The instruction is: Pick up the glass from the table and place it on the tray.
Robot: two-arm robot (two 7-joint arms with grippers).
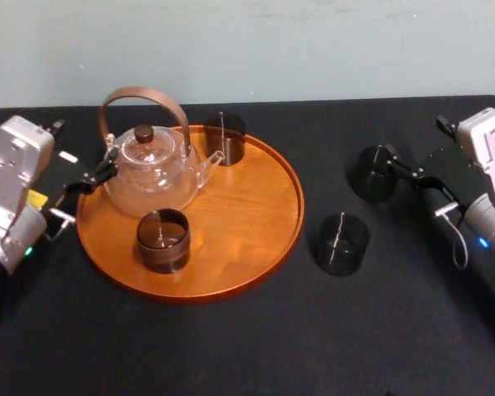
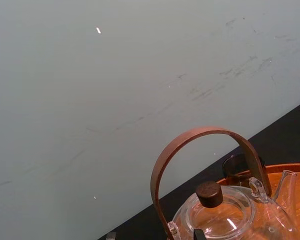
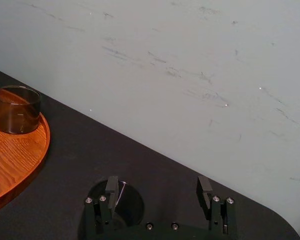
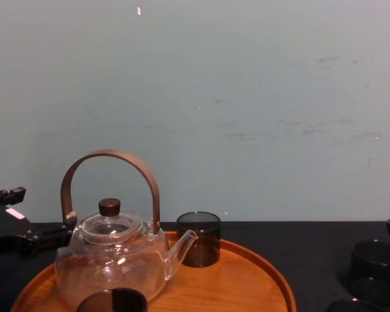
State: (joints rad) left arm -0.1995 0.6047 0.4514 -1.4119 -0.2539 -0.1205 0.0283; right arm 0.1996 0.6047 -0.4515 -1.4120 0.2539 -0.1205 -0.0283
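Note:
The round orange-brown tray [image 1: 268, 239] lies left of centre on the black table [image 1: 256, 346]. It carries a glass teapot [image 1: 148, 169] and two dark glasses [image 1: 162, 239] [image 1: 224, 136]. Two more dark glasses stand on the table to its right, a near one [image 1: 342, 243] and a far one [image 1: 371, 173]. My right gripper [image 1: 400, 163] is open beside the far glass [image 3: 121, 207]. One of its fingers [image 3: 111, 192] overlaps that glass's rim, and the other finger is over bare table. My left gripper [image 1: 95, 177] hangs open at the tray's left rim, close to the teapot [image 2: 225, 220].
A pale wall closes off the table's back edge. The table's front and the strip between the tray and the two loose glasses are bare black surface. In the chest view the far glass [image 4: 377, 273] sits low at the right, and the teapot's tall brown handle [image 4: 110, 159] rises above the tray.

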